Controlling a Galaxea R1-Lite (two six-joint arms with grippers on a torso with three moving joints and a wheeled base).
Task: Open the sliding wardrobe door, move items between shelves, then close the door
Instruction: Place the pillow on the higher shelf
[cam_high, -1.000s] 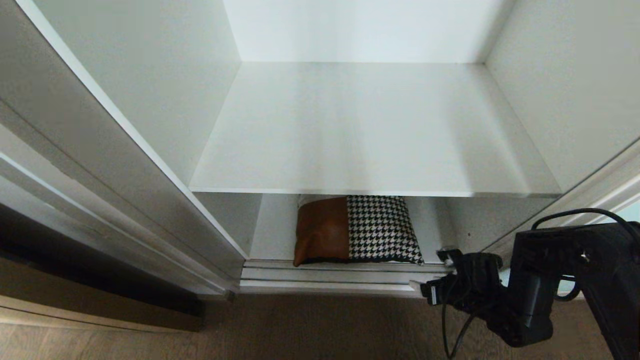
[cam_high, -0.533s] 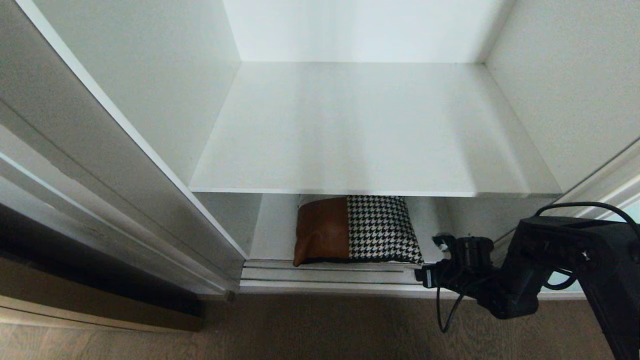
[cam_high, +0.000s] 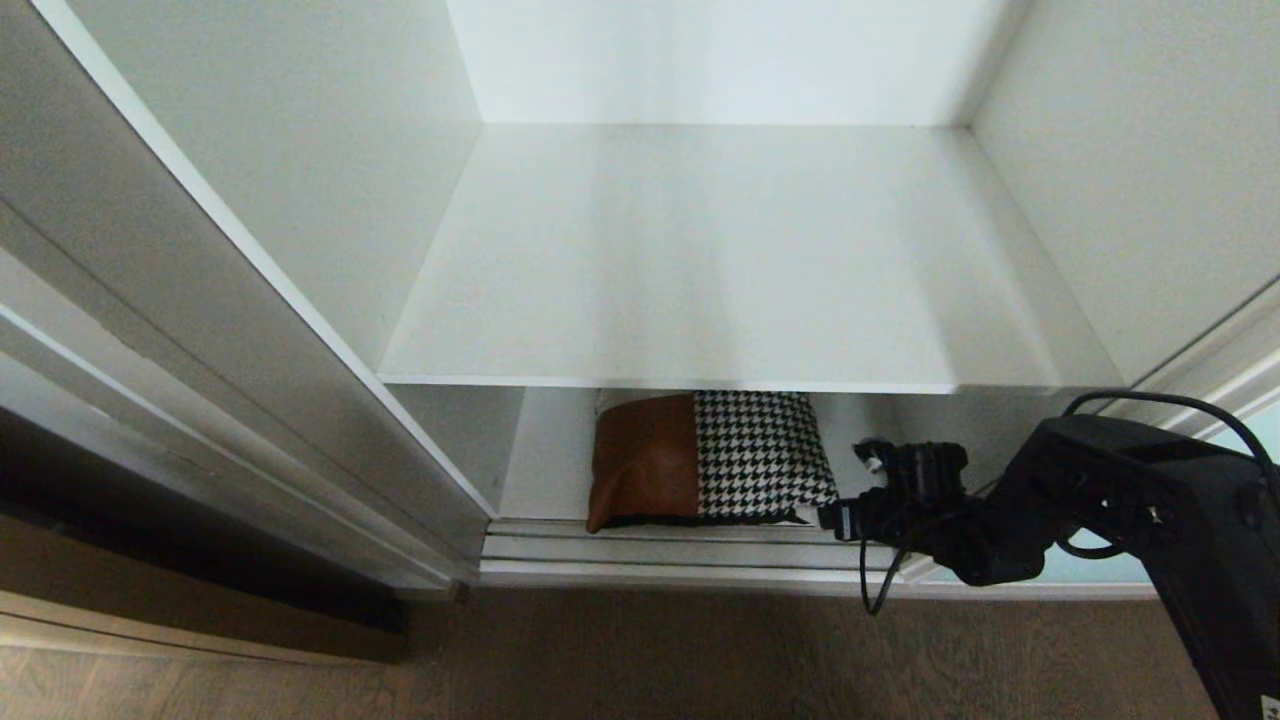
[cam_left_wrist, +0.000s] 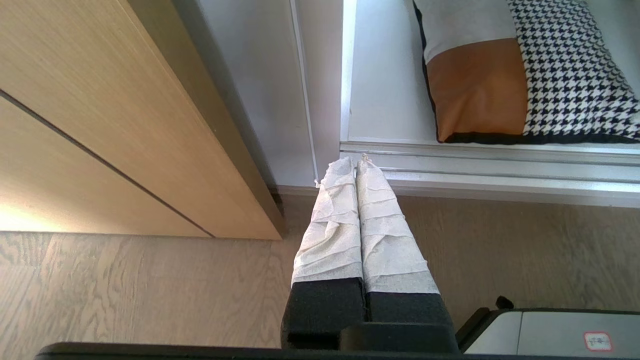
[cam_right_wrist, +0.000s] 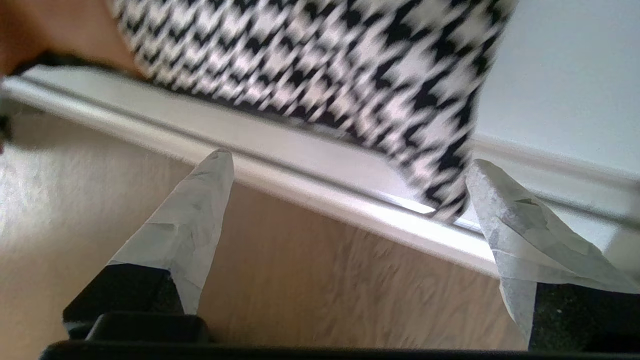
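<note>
Right claw (cam_high: 850, 490) nearer bag (cam_high: 712, 458) — spread wide

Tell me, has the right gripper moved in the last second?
Yes. The right gripper has moved left and forward past the door track, now beside the houndstooth bag.

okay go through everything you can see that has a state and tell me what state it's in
Sliding wardrobe door: slid open.
Houndstooth and leather cushion bag: lying flat on bottom shelf.
Upper shelf: bare.
Right gripper: open, at the bag's corner.
Left gripper: shut, holding nothing.
</note>
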